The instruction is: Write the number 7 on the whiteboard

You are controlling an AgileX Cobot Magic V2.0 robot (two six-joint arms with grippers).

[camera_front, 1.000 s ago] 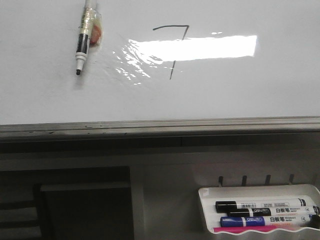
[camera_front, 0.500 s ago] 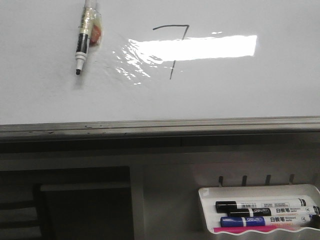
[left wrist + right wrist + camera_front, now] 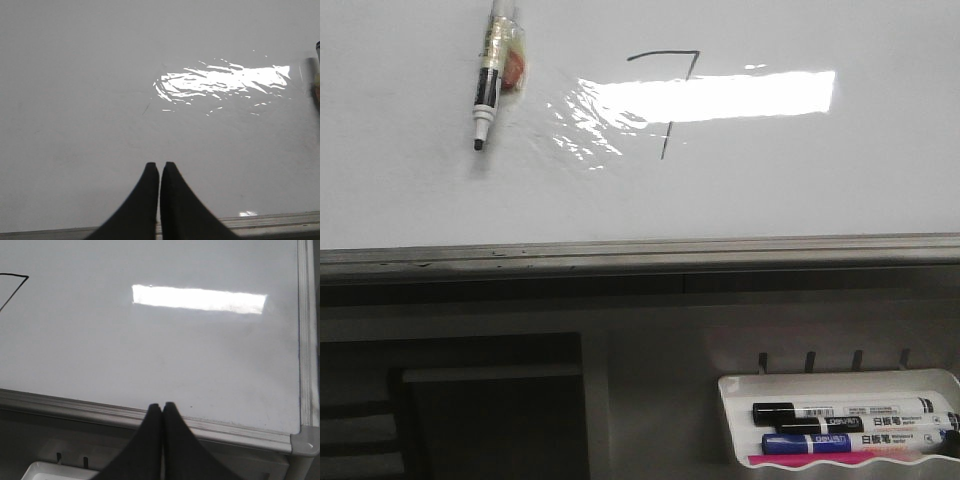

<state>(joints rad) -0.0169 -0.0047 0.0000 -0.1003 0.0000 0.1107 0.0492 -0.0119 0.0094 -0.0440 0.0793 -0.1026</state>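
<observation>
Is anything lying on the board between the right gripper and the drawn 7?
Nothing visible does. In the right wrist view, bare whiteboard lies between the shut right gripper and the number 7. The marker sits on the 7's far side.

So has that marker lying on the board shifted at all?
No. The marker keeps its place relative to the number 7 on the whiteboard.

Four markers (image 3: 485, 85), one whiteboard (image 3: 770, 190)
</observation>
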